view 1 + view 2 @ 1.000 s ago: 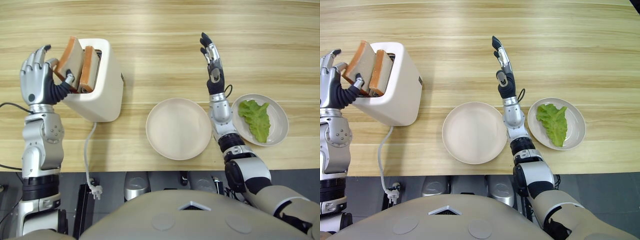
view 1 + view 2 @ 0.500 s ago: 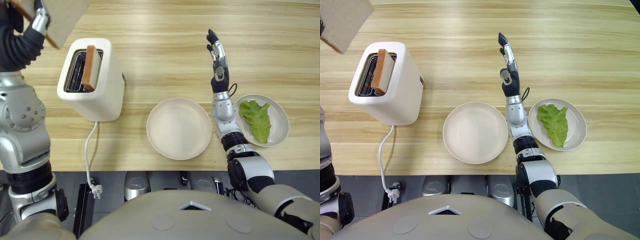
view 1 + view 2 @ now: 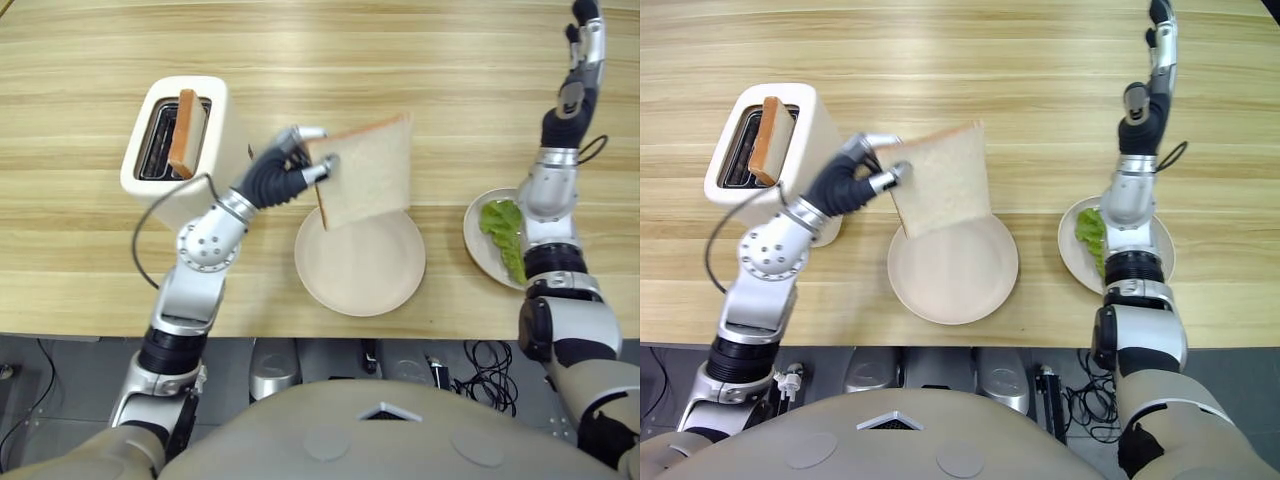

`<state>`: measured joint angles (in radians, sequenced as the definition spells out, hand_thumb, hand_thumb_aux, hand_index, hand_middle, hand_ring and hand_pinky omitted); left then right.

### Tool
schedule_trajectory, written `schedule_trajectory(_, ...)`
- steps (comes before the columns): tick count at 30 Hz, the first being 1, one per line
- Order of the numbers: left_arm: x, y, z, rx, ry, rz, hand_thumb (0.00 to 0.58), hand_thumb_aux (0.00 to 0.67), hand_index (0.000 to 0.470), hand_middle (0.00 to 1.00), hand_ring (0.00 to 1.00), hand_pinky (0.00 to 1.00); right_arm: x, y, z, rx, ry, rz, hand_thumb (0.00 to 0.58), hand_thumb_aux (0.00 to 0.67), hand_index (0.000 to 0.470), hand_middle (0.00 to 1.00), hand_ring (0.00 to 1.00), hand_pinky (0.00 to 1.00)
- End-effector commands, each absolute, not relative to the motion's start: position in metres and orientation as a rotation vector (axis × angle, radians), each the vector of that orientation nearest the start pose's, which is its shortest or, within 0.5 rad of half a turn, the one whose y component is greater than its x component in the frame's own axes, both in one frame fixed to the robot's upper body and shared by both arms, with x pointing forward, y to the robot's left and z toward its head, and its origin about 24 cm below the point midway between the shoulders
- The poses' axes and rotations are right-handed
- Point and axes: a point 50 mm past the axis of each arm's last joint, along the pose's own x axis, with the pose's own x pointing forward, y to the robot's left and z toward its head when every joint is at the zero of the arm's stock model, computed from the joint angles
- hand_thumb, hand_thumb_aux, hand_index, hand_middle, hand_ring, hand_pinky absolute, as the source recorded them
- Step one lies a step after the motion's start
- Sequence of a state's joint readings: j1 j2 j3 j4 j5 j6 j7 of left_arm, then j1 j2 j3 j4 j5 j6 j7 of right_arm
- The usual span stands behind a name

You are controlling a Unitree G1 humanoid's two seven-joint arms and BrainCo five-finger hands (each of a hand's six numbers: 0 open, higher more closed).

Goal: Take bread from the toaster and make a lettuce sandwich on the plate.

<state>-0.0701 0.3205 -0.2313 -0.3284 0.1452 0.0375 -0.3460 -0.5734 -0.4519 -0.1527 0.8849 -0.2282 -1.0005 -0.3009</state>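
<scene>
Surface: wood table (image 3: 450, 60).
Left hand (image 3: 282, 172): pinching one slice (image 3: 365, 170) above the plate's (image 3: 360, 285) far rim.
Right hand (image 3: 578, 50): raised beyond the dish (image 3: 478, 245), fingers straight, empty.
Done: first slice is out of the toaster (image 3: 225, 135).
To do: lay it down, add lettuce (image 3: 500, 232), top with second slice (image 3: 186, 132).
Count: two slices, one plate, one leaf.

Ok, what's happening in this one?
The left hand holds a bread slice tilted over the plate. A second slice stands in the toaster. The right hand is raised and open, holding nothing. The lettuce lies on the small plate, partly behind the right arm.
</scene>
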Motion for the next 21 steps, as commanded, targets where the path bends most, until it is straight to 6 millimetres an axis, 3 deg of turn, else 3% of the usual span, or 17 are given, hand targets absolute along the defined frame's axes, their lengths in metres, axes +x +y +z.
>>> schedule_trajectory(1,0.234,0.102,0.075,0.418,-0.115,-0.702,0.580,0.670,0.460,1.00,1.00,1.00,0.315,-0.264,0.122,-0.526,-0.679,-0.237,0.000,0.000,0.000,0.00,0.00,0.00)
schedule_trajectory(4,0.225,0.097,0.053,0.385,-0.017,-0.767,0.580,0.670,0.460,1.00,1.00,1.00,0.313,-0.269,0.116,-0.563,-0.642,-0.230,0.000,0.000,0.000,0.00,0.00,0.00)
schedule_trajectory(9,0.227,0.099,0.035,0.400,0.058,-0.800,0.580,0.670,0.460,1.00,1.00,1.00,0.310,-0.273,0.110,-0.583,-0.613,-0.226,0.000,0.000,0.000,0.00,0.00,0.00)
schedule_trajectory(14,0.234,0.105,0.029,0.553,0.043,-0.787,0.580,0.670,0.460,1.00,1.00,1.00,0.307,-0.274,0.105,-0.584,-0.597,-0.227,0.000,0.000,0.000,0.00,0.00,0.00)
schedule_trajectory(19,0.239,0.104,0.035,0.766,-0.064,-0.772,0.580,0.670,0.460,1.00,1.00,1.00,0.305,-0.275,0.101,-0.589,-0.586,-0.225,0.000,0.000,0.000,0.00,0.00,0.00)
schedule_trajectory(20,0.240,0.102,0.036,0.825,-0.093,-0.774,0.000,0.000,0.000,1.00,1.00,1.00,0.305,-0.275,0.101,-0.591,-0.584,-0.226,0.000,0.000,0.000,0.00,0.00,0.00)
schedule_trajectory(21,0.240,0.100,0.037,0.863,-0.113,-0.780,0.000,0.000,0.000,1.00,1.00,1.00,0.304,-0.276,0.101,-0.592,-0.583,-0.227,0.000,0.000,0.000,0.00,0.00,0.00)
